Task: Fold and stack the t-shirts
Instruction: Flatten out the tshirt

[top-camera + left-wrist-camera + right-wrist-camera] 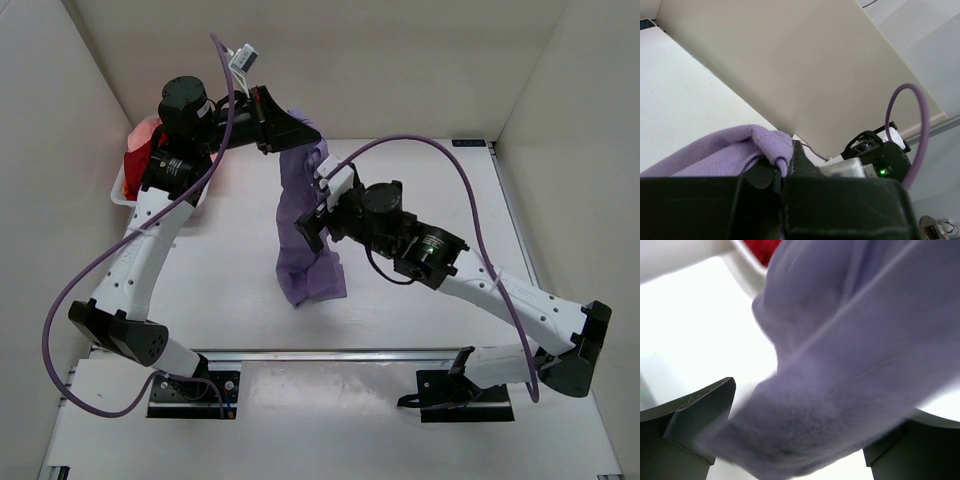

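While the lavender shirt (303,190) hangs as a long, bunched strip in the middle of the table (230,300), its top end is pinched in the left hand (288,126), which is closed tight on a fold of the cloth and holds it high toward the far wall. From there the strip drops down, and in the overhead view it runs from far to near. Its lower end lies crumpled on the table, nearer the arm bases.

Partway down that strip sits the right hand (815,410), coming in from the right with its jaws spread wide and gripping nothing. Its own camera shows the purple cloth draped loosely across the gap between the two jaws, so the shirt lies straight ahead of it and partly inside its reach. I cannot tell whether the cloth touches either jaw.

To my eye the right hand is the one nearer the free lower part, and the next grasp turns on where along the hanging length it closes. A low grip on an edge would let the two hands stretch the shirt flat.

Off to the far left, well apart, a white basket (122,196) holds a red shirt (137,165), not yet folded.
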Robot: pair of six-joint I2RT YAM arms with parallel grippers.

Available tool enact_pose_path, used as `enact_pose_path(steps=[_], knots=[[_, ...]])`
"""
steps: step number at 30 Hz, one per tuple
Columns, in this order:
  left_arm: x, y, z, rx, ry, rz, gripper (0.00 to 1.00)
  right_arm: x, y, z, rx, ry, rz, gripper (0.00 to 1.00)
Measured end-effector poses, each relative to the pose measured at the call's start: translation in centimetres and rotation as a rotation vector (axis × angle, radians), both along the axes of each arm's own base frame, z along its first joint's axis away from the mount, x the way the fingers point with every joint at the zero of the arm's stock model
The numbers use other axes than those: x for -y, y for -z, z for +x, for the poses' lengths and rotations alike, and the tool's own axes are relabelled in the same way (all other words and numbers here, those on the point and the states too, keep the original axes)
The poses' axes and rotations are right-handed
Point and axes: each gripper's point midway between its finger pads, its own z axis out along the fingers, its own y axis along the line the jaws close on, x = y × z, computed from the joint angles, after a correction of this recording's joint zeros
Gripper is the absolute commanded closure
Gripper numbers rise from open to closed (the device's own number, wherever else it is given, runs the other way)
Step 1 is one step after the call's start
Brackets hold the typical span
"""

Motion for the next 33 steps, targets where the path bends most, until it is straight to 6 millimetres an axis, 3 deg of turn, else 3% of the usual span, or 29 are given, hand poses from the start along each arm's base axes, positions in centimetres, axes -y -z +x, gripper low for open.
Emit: enact_pose_path(steps=[2, 4, 6, 10, 14, 18, 21, 23, 25, 27, 30, 33], knots=[[0.0, 0.2, 0.0, -0.004, -0.001, 0.000, 0.99, 0.5, -1.3, 0.3, 0.046, 0.033, 0.044, 0.06], [0.0, 0.4, 0.1, -0.008, -0.002, 0.001, 1.00, 1.1, -1.8, 0.7, 0.073, 0.054, 0.070, 0.20], [-0.1, 0.5, 0.2, -0.009, -0.004, 0.002, 0.99, 1.5, -2.4, 1.4, 0.100, 0.075, 0.081, 1.00], [-0.3, 0.4, 0.2, -0.005, -0.010, 0.001, 0.98, 2.6, -3.5, 2.7, 0.134, 0.133, 0.089, 1.00], [-0.7, -0.1, 0.4, 0.010, -0.022, -0.002, 0.98, 4.2, -6.1, 2.7, 0.185, 0.164, 0.107, 1.00], [-0.5, -2.5, -0.6, 0.071, 0.008, -0.037, 0.98, 8.3, -12.2, 1.9, 0.280, 0.213, 0.189, 1.00], [0.5, -4.3, -2.9, 0.127, 0.098, -0.079, 0.97, 12.0, -18.8, -0.1, 0.376, 0.224, 0.301, 1.00], [1.2, -5.1, -4.6, 0.155, 0.161, -0.096, 0.98, 14.1, -22.0, -1.6, 0.429, 0.196, 0.351, 1.00], [1.6, -6.1, -6.3, 0.195, 0.207, -0.118, 0.97, 16.1, -22.8, -2.0, 0.452, 0.181, 0.351, 1.00], [1.5, -7.0, -7.3, 0.231, 0.221, -0.137, 0.97, 18.3, -22.2, -1.2, 0.450, 0.180, 0.315, 1.00], [2.0, -7.5, -8.0, 0.243, 0.234, -0.166, 0.95, 23.0, -21.7, -0.4, 0.442, 0.195, 0.265, 1.00], [3.2, -6.1, -8.3, 0.177, 0.275, -0.165, 0.94, 23.1, -24.2, -3.6, 0.478, 0.126, 0.271, 1.00]])
